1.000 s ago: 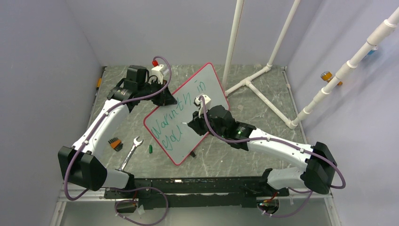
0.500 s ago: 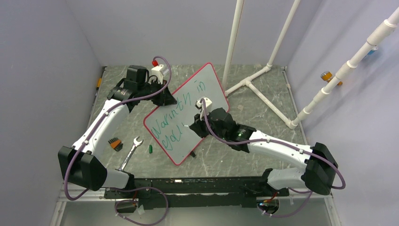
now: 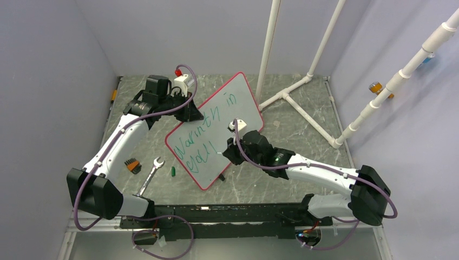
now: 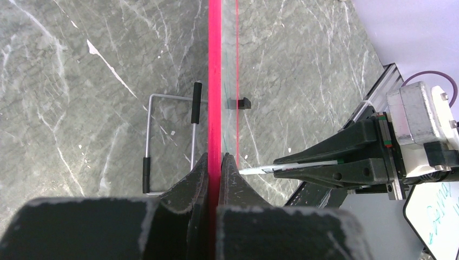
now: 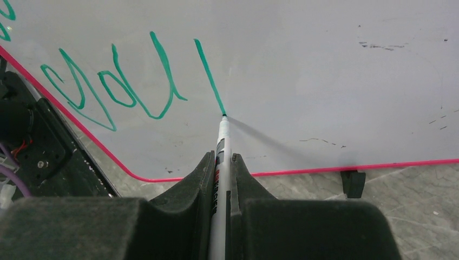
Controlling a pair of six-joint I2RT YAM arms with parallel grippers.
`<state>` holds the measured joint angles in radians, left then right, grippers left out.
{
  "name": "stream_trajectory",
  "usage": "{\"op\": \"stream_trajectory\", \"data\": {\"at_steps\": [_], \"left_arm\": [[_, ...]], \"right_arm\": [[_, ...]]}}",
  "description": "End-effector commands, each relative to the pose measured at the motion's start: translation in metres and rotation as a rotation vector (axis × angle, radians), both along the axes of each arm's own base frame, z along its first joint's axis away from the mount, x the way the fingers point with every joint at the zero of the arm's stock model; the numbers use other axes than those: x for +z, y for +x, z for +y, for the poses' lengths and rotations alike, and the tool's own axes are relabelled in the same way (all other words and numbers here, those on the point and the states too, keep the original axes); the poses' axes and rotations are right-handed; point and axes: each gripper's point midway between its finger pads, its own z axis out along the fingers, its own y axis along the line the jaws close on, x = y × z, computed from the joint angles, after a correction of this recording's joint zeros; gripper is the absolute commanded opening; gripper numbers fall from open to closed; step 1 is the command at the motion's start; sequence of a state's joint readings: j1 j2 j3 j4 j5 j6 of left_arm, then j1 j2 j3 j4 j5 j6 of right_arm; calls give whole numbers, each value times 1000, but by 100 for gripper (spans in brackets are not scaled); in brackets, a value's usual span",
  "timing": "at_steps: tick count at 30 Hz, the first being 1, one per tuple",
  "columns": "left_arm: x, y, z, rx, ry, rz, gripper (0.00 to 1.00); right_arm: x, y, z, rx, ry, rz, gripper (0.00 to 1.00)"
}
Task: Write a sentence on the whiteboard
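You are holding the whiteboard [image 3: 230,111] in the middle of the table, turned on a diagonal, with its lettered face towards the right arm. Your left gripper [image 4: 215,160] is pinching the red rim at the board's 10 o'clock edge, jaws closed flat on either side of it; judging by that grip, it is bracing the board so that pen pressure is not pushing it away. Your right gripper [image 5: 221,158] is reaching in from the board's 5 o'clock, clamped tight on the marker [image 5: 222,135] with the barrel running straight out between the jaws, which is giving you a clear sight of the tip. That tip is touching the board at the lower end of a straight green stroke, just past the second line of the sentence [image 3: 203,128]. The wrench [image 3: 150,174] and a small green cap [image 3: 173,171] are lying off the board at 8 o'clock, out of your writing path.
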<state>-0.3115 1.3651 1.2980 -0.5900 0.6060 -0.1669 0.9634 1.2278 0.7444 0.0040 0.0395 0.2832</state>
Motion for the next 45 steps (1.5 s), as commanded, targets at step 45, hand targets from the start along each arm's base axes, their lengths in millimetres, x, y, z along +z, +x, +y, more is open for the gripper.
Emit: {"op": "stream_trajectory", "data": {"at_steps": [45], "left_arm": [[-23, 10, 12, -13, 145, -72, 0]], "right_arm": [[113, 25, -9, -68, 137, -159, 0]]}}
